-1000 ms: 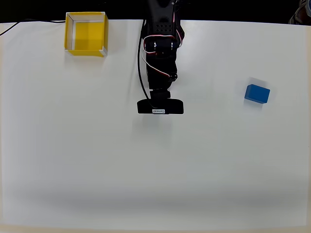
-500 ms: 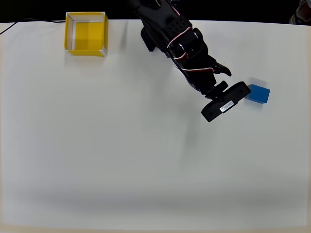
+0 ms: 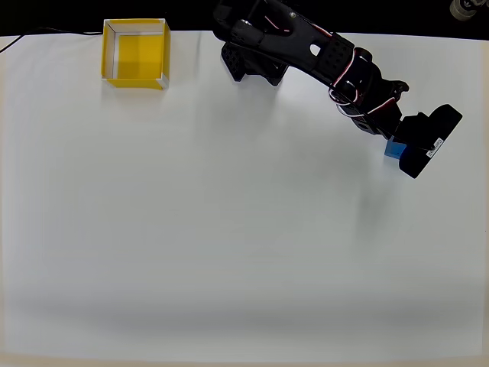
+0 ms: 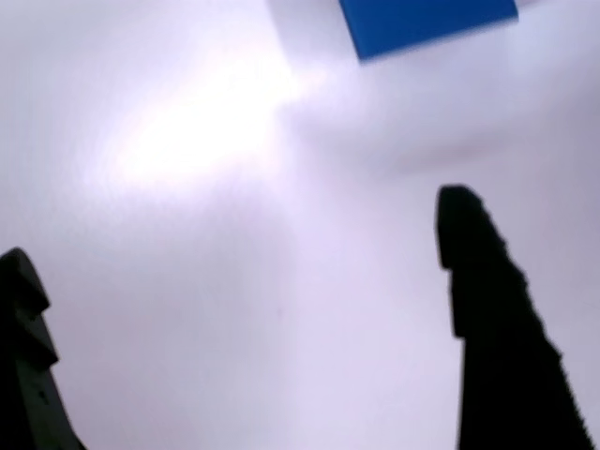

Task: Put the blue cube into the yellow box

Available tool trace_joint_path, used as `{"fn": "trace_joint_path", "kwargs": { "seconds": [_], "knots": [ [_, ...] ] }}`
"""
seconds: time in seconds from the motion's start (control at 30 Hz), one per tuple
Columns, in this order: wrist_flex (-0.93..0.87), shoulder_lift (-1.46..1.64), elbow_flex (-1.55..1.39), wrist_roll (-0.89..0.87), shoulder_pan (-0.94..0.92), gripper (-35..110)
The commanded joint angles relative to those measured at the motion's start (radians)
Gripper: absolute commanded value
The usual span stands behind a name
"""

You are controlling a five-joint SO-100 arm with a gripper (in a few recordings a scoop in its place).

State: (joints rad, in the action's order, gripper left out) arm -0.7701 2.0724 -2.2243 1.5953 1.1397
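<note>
A: Here, in the wrist view, the gripper (image 4: 253, 253) stands wide, its two dark fingers (image 4: 487, 309) well apart with bare table (image 4: 234, 309) between them; the blue cube (image 4: 427, 23) lies beyond the tips, at the top edge.

B: And from overhead?

A: The arm's head covers most of the blue cube (image 3: 393, 149), far right; the yellow box (image 3: 135, 52) sits well apart, top left.

B: Likely failure?

A: The cube is off-centre between the fingers, so a descent from this pose may land a finger on it or nudge it aside rather than straddle it
</note>
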Motion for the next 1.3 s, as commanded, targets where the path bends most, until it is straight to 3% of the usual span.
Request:
{"fn": "trace_joint_path", "kwargs": {
  "seconds": [0.0,0.6,1.27],
  "knots": [
    [0.052,-0.057,0.181,0.046,0.015,45],
    [0.173,-0.434,0.400,0.166,-0.127,45],
    [0.198,-0.606,0.465,0.083,-0.074,44]
  ]
}}
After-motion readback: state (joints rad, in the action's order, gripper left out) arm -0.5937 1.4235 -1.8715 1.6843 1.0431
